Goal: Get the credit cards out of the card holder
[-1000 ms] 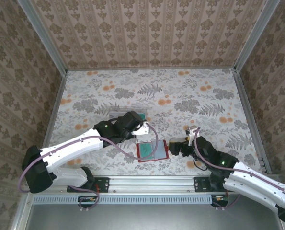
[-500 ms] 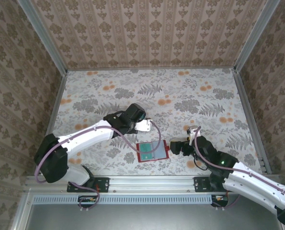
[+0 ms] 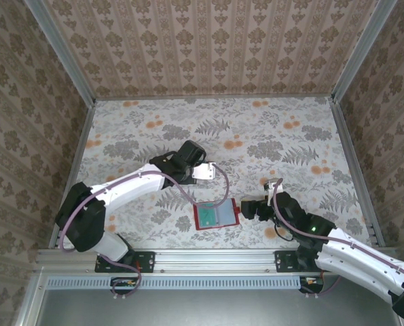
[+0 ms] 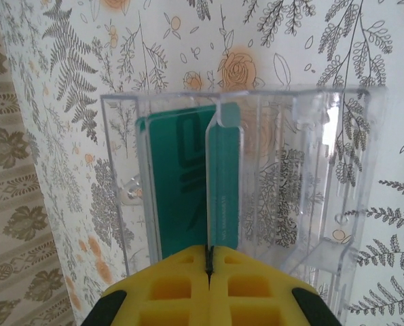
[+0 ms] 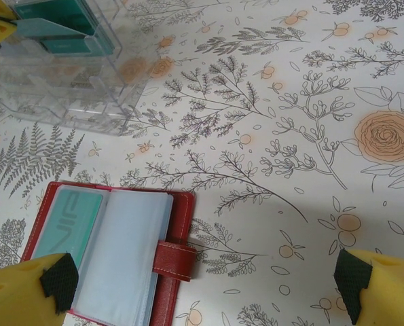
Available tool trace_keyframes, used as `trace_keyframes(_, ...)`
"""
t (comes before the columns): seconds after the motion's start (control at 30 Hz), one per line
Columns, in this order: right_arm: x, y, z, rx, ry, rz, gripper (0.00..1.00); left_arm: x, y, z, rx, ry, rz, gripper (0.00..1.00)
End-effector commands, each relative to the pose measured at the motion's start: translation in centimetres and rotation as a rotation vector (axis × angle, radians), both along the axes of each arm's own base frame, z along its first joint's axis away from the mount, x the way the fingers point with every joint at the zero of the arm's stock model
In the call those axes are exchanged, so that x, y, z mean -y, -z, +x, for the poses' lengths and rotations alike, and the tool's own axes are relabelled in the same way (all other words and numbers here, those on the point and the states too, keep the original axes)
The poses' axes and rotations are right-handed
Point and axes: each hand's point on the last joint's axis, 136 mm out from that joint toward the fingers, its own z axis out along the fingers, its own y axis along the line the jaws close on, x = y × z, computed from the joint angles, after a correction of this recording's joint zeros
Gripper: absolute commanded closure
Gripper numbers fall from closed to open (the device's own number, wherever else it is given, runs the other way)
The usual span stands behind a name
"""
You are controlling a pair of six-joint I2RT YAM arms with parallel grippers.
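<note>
Your left arm has swung farther back over the flowered desk [image 3: 283, 136]; the left fingers [image 4: 174, 288] pinch a teal card [image 4: 223, 183] edge-on above the clear tray [image 4: 310, 170]. Your right fingers [image 5: 25, 285] stand spread beside the red card holder [image 5: 181, 210], which lies open near the desk's front edge. Patterned walls [image 3: 208, 41] enclose the desk.

A lab test booth: aluminium rails [image 3: 208, 257] frame wallpapered panels [image 3: 208, 47].
</note>
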Motion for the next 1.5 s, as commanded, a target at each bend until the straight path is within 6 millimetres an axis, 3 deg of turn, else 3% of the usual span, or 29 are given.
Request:
trace_keyframes(0.0,-0.1,0.6,-0.1,-0.015,-0.003,0.011,0.00,0.6,-0.9,0.9,-0.007,-0.032,-0.049,1.00)
trace_keyframes(0.23,-0.3,0.6,-0.1,-0.018,-0.007,0.016,0.00,0.2,-0.8,1.7,-0.012,-0.071,-0.061,0.97)
trace_keyframes(0.3,-0.3,0.7,-0.1,-0.019,-0.007,0.017,0.00,0.2,-0.8,2.3,0.005,-0.086,-0.060,0.84)
trace_keyframes(0.37,-0.3,0.6,-0.1,-0.018,-0.009,0.019,0.00,0.2,-0.8,2.8,0.008,-0.094,-0.059,0.89)
trace_keyframes(0.7,-0.4,0.7,-0.1,-0.021,-0.013,0.021,0.00,0.3,-1.2,4.8,0.049,-0.133,-0.047,0.80)
trace_keyframes(1.03,-0.4,0.6,-0.1,-0.020,-0.015,0.024,0.00,0.1,-1.9,4.7,0.039,-0.153,-0.077,0.77)
trace_keyframes(1.13,-0.6,0.7,-0.1,-0.023,-0.024,0.026,0.00,0.0,-3.0,4.2,0.043,-0.170,-0.122,0.77)
trace_keyframes(1.27,-0.9,0.8,-0.1,-0.026,-0.042,0.021,0.00,-0.2,-5.9,3.0,0.026,-0.247,-0.257,0.77)
trace_keyframes(1.37,-1.6,0.8,-0.2,-0.035,-0.074,0.029,0.00,-0.7,-8.3,1.8,-0.006,-0.355,-0.427,0.66)
trace_keyframes(1.47,-2.6,1.0,-0.4,-0.058,-0.114,0.035,0.03,-1.3,-10.0,-0.1,-0.092,-0.468,-0.590,0.62)
